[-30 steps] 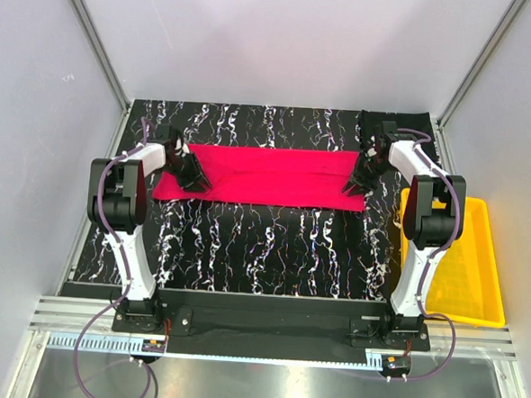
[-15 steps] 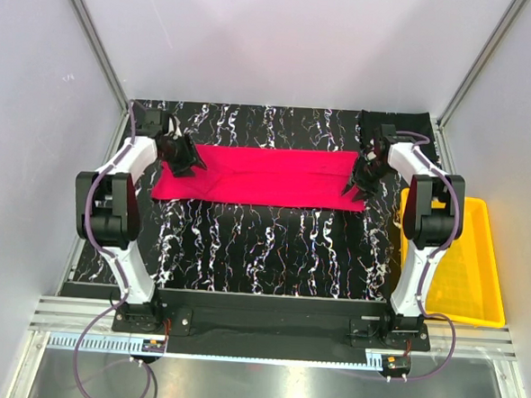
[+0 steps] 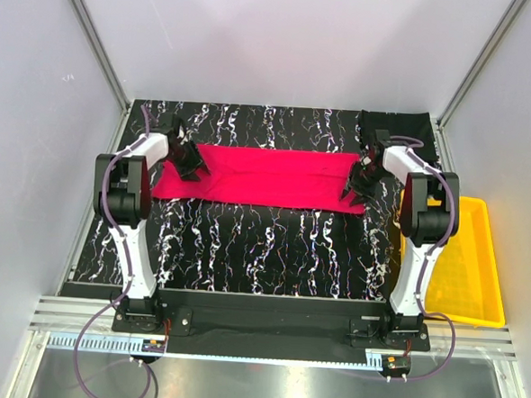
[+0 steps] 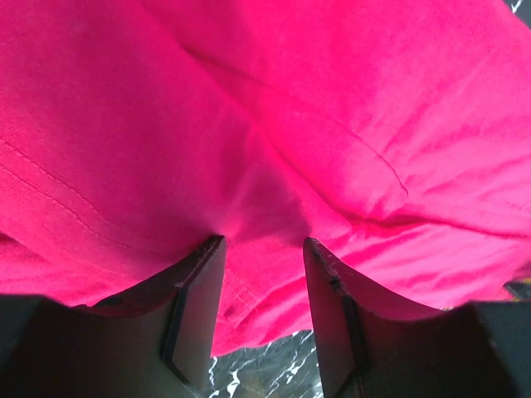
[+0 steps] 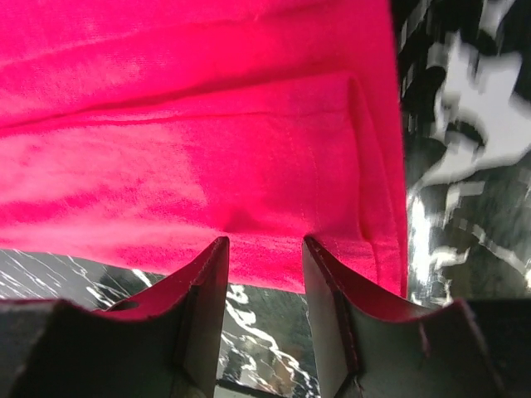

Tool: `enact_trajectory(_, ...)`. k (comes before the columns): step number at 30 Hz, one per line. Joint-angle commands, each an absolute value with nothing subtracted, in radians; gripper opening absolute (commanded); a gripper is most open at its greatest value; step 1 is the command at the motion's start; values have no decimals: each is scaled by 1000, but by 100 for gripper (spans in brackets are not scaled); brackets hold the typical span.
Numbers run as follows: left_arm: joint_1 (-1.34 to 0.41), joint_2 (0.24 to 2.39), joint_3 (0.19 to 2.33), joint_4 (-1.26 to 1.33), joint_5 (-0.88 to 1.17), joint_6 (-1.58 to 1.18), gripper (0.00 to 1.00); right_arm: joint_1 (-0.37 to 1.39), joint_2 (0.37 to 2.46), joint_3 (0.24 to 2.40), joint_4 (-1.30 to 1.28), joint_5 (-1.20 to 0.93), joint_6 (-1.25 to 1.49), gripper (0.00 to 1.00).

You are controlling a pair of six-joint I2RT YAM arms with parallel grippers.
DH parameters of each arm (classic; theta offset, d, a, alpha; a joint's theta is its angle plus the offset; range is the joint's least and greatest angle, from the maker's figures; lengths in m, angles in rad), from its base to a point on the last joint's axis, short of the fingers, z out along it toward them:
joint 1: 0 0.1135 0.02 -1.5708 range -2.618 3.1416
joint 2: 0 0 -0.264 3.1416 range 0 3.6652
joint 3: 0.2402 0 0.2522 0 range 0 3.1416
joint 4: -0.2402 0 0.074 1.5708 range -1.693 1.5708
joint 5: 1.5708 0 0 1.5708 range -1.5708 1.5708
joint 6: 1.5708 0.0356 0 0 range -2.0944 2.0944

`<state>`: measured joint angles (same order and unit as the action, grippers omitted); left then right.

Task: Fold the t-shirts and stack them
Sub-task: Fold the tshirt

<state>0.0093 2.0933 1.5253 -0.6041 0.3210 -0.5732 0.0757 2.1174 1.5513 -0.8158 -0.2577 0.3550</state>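
Note:
The red t-shirt (image 3: 271, 174) lies folded into a long flat strip across the back half of the table. My left gripper (image 3: 188, 162) is at its left end, and in the left wrist view the left gripper (image 4: 263, 240) is open, tips down on the red cloth (image 4: 290, 108). My right gripper (image 3: 357, 182) is at the strip's right end. The right wrist view shows the right gripper (image 5: 265, 239) open too, tips resting near the red hem (image 5: 207, 124). The black t-shirt (image 3: 416, 123) lies folded flat at the back right corner.
A yellow tray (image 3: 476, 293) stands off the table's right edge, beside the right arm. The black white-veined tabletop (image 3: 263, 244) stretches in front of the red strip. Grey walls and metal frame posts close in the back and sides.
The left arm's elbow swung outward and came back, and its gripper shifted a little toward the back at the strip's left end. The right gripper has barely moved.

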Motion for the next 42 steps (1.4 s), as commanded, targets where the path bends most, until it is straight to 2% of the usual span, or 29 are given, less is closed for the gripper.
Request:
enact_trajectory(1,5,2140,1569,-598,304,-552,49,110,2060,1415,-848,-216,336,48)
enact_trajectory(7,5,2212,1660,-620,368,-480,48,176,1915,1188,-807,-282,389,49)
enact_trajectory(11,-24,2281,1762,-626,455,-416,47,305,1836,1091,-770,-350,462,50)
enact_trajectory(17,-66,2494,2049,-706,549,-383,47,475,1776,996,-647,-400,616,50)
enact_trajectory(24,-94,2712,2411,-660,701,-439,48,672,1839,1046,-548,-420,739,50)
enact_trajectory(32,-133,2718,2319,-313,831,-580,48,903,1976,1187,-462,-485,822,50)
enact_trajectory(42,-138,2770,2410,-201,850,-589,50,957,2150,1451,-414,-574,893,51)
